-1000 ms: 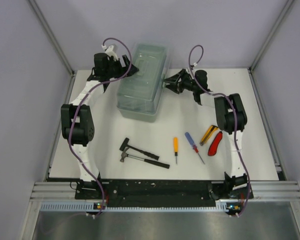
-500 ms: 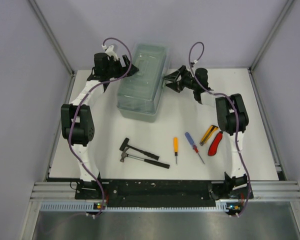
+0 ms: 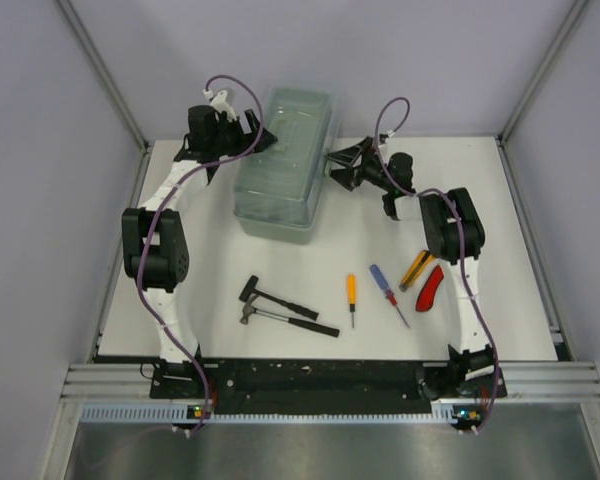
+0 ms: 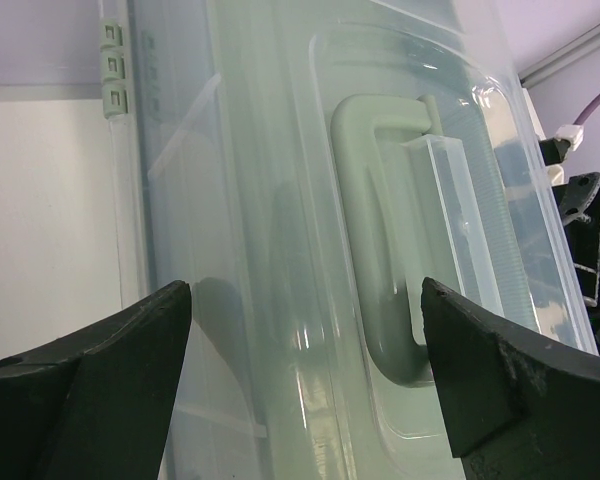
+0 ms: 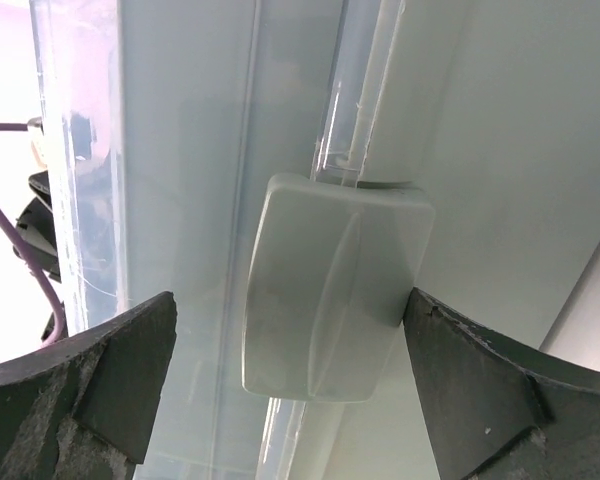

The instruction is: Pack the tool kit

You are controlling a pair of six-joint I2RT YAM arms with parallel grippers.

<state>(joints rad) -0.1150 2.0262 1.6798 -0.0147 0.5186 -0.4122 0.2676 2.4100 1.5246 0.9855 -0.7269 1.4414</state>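
Left gripper [image 4: 305, 288] and right gripper [image 5: 290, 298] gaped wide, empty; the front latch [image 5: 335, 250] between the right jaws could slip free, leaving the toolbox [image 3: 285, 170] shut.

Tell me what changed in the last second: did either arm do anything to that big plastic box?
The right end effector spread its jaws wider, either side of the grey-green latch on the large grey-green plastic toolbox with its translucent lid, gripping nothing; its elbow swung slightly toward the box. The left end effector stayed open by the lid; toolbox and loose hand tools did not move.
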